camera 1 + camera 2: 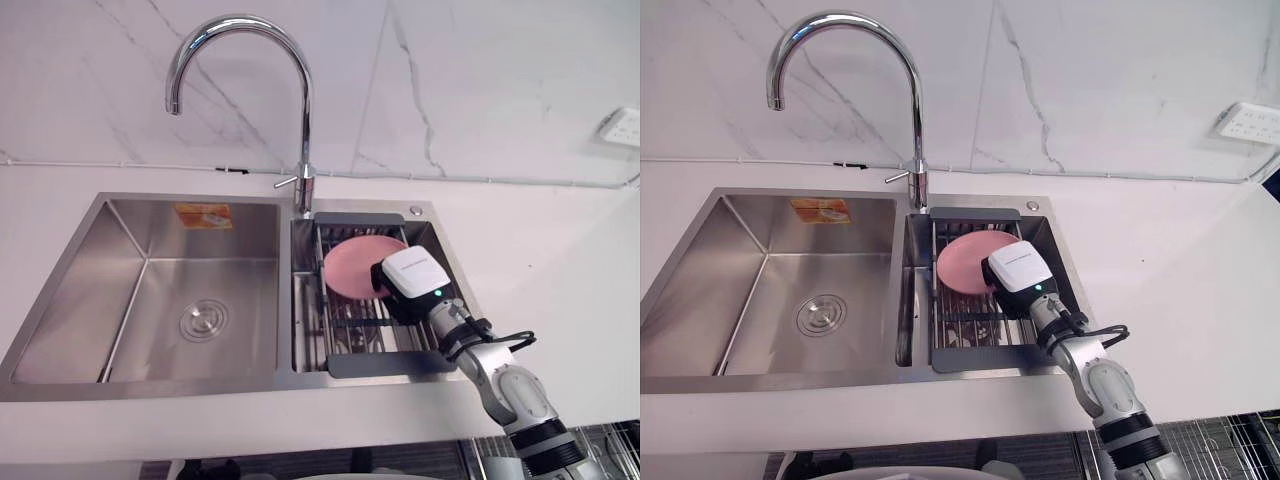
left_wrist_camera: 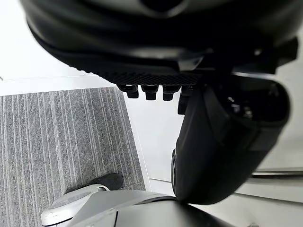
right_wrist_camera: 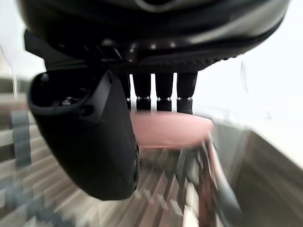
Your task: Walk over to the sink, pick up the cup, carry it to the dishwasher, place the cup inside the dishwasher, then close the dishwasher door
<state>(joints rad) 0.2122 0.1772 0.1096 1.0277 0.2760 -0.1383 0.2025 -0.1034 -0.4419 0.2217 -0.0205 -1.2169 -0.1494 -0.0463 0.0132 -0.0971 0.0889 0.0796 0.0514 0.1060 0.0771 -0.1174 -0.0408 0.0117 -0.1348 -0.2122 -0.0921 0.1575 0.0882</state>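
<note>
Reaching for the pick-up: the right hand (image 3: 90, 137) hovers over the dish rack (image 1: 385, 365) in the sink's (image 1: 150, 230) right basin, fingers straight and thumb spread apart, holding nothing. The pink plate (image 1: 350, 265) leans in the rack just ahead of the fingertips. Next it probably needs to ease forward and close around the plate without snagging the wires. The left hand (image 2: 222, 142) hangs relaxed over the floor, empty

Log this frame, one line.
phase: reach | right hand: open, over pink dish in sink rack | left hand: open, idle | dish: not yet gripped
</note>
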